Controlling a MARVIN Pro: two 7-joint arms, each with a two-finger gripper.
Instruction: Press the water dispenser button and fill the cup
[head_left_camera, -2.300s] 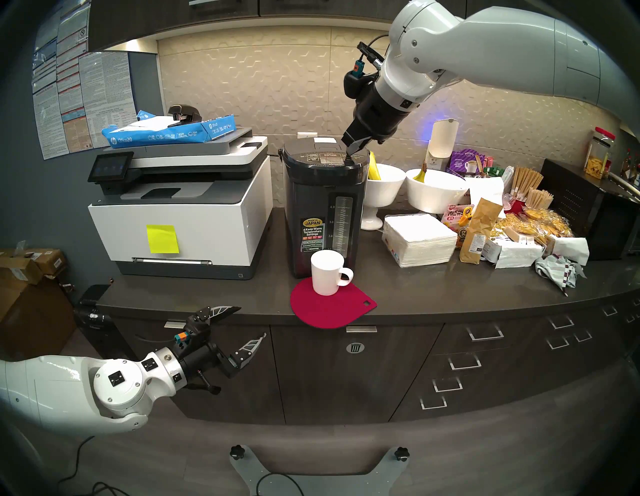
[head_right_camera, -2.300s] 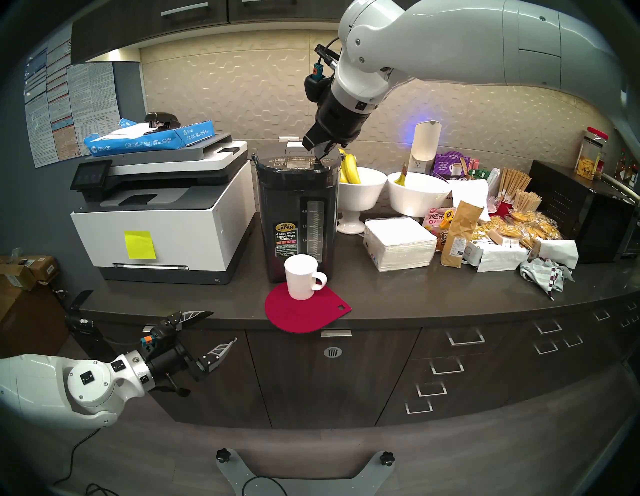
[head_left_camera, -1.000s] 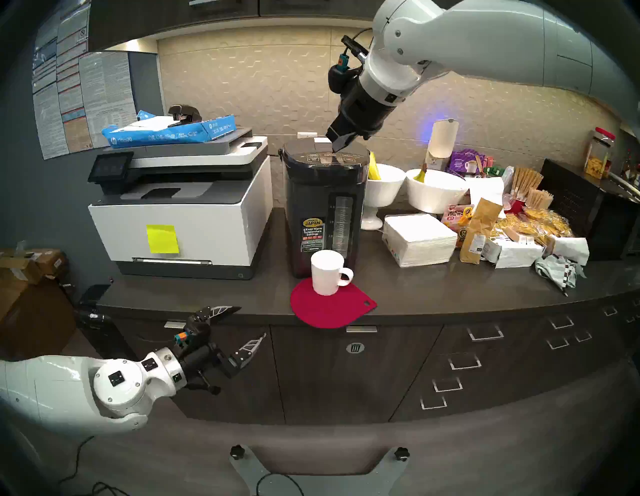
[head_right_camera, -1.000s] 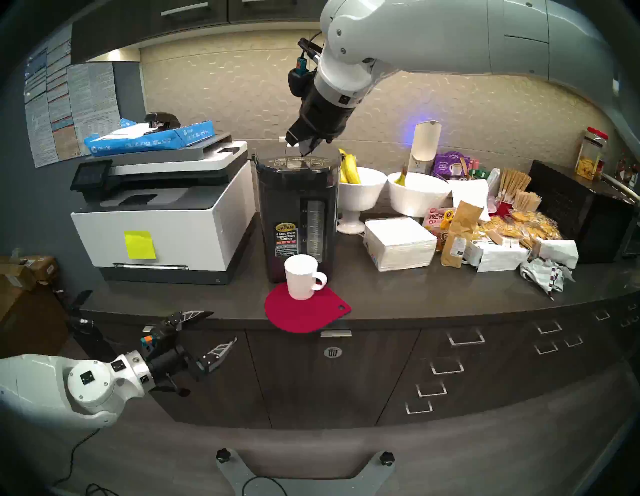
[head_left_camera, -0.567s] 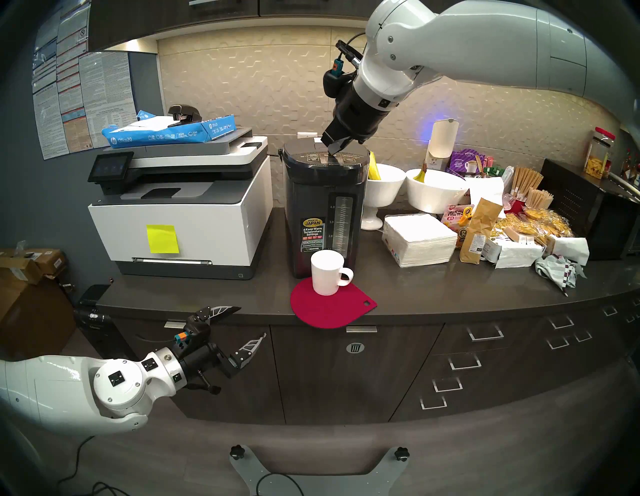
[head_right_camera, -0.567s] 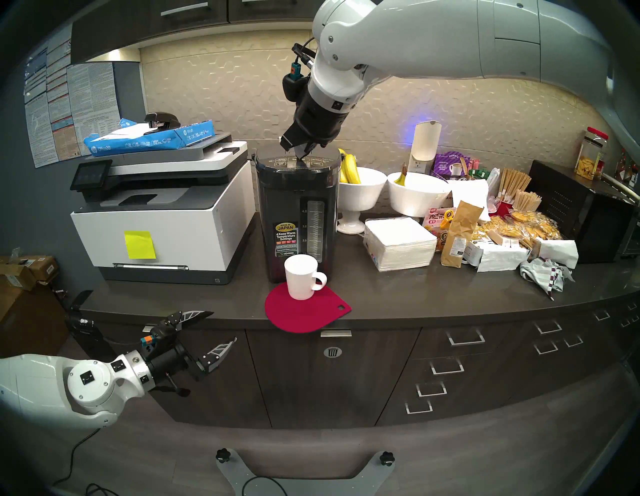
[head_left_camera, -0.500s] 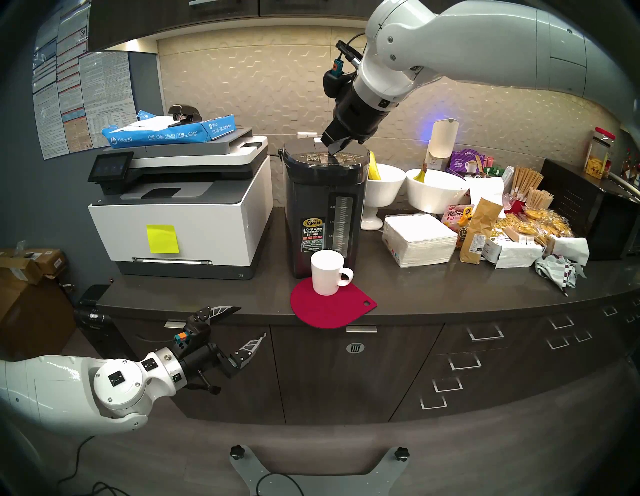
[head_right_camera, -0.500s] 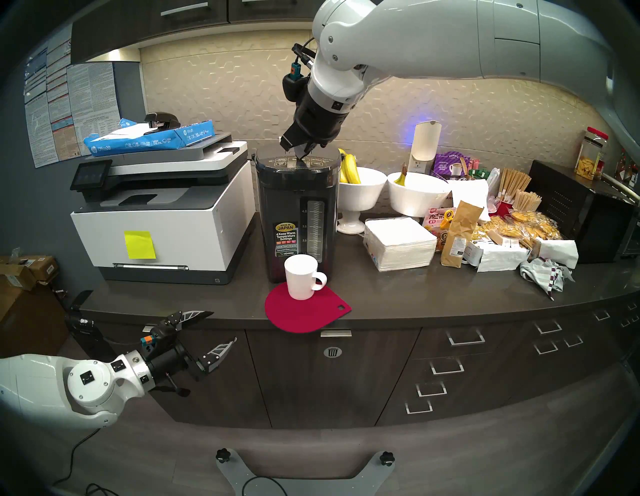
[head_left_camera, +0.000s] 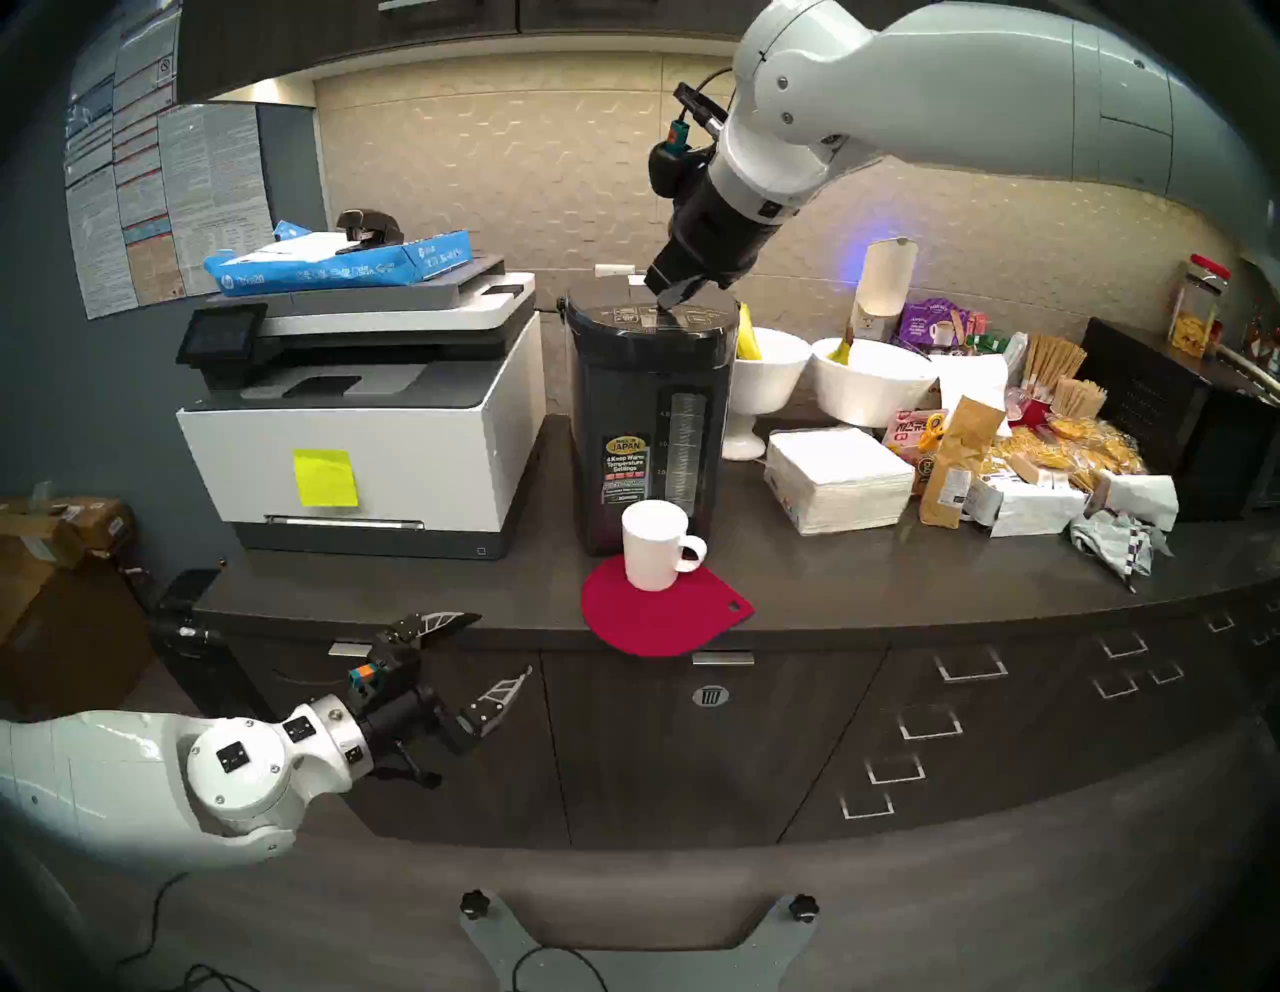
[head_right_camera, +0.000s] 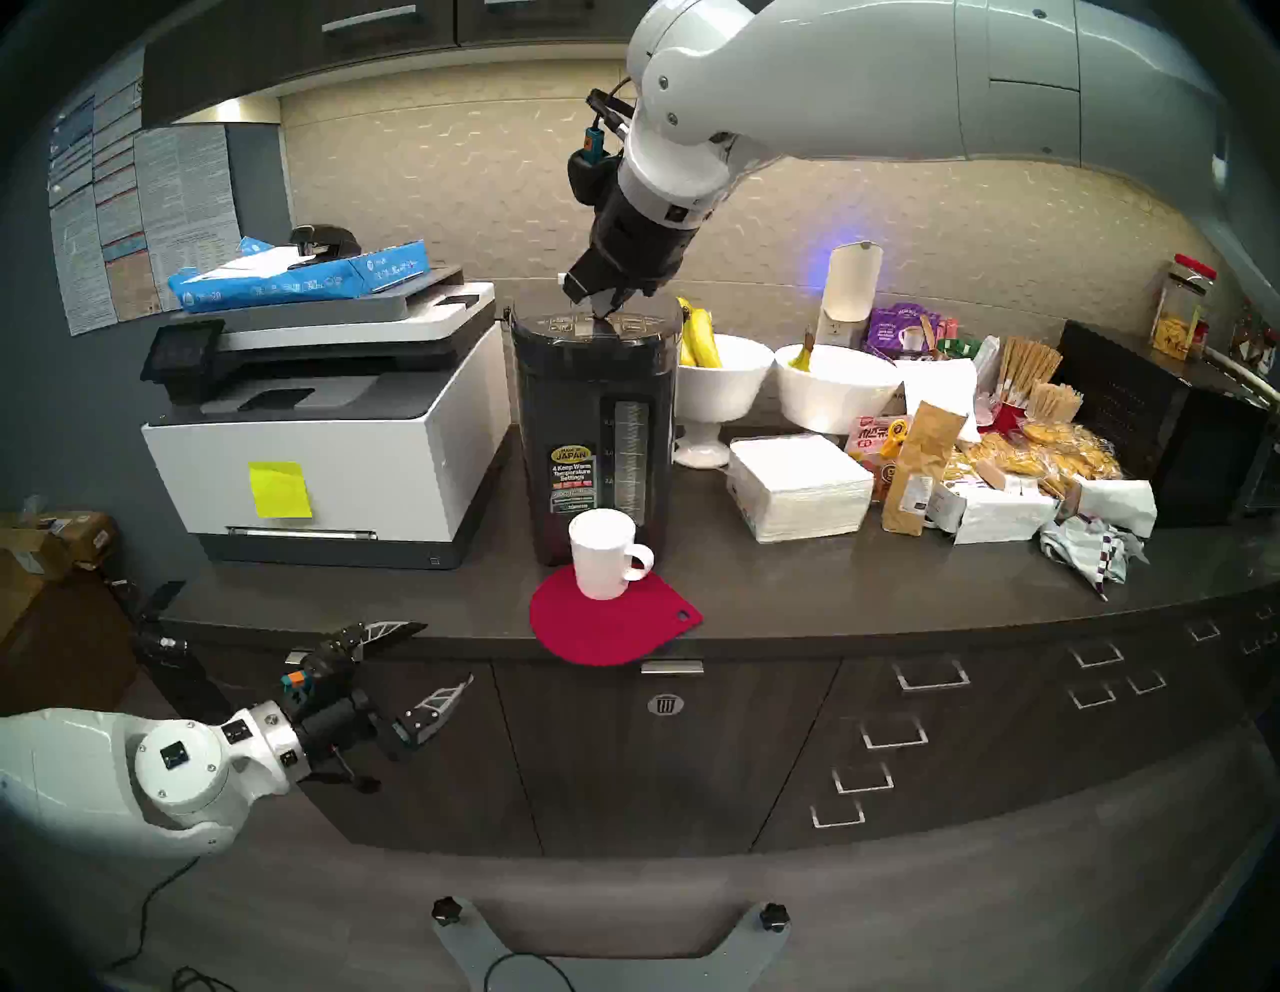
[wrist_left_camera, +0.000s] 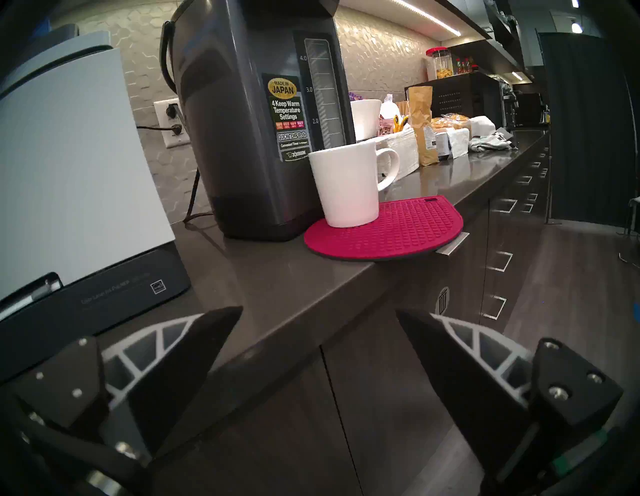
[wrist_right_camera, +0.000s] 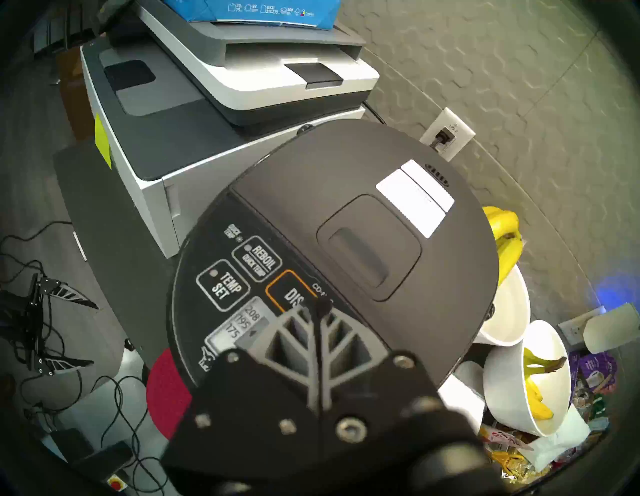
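Observation:
The dark water dispenser (head_left_camera: 651, 429) (head_right_camera: 589, 415) (wrist_left_camera: 242, 121) stands on the counter beside the printer. My right gripper (head_left_camera: 667, 303) (head_right_camera: 604, 312) (wrist_right_camera: 320, 306) is shut and angled down onto the top panel. Its joined tips rest on the orange-outlined DISPENSE button (wrist_right_camera: 289, 294), hiding part of the lettering. The white cup (head_left_camera: 654, 547) (head_right_camera: 602, 554) (wrist_left_camera: 346, 183) stands upright on a red mat (head_left_camera: 665, 620) against the dispenser's front, handle to the right. No stream shows above it. My left gripper (head_left_camera: 504, 642) (head_right_camera: 448, 651) (wrist_left_camera: 318, 310) hangs open and empty below the counter's front edge.
A white-and-grey printer (head_left_camera: 360, 429) stands close on the dispenser's left. White footed bowls with bananas (head_left_camera: 769, 367), a napkin stack (head_left_camera: 838, 478) and snack bags (head_left_camera: 1067, 457) crowd its right. The red mat overhangs the counter edge (head_left_camera: 485, 634). Drawers lie below.
My right gripper, still shut, has moved left across the panel from its right side to the middle button and dipped slightly. The left arm and the cup have not moved.

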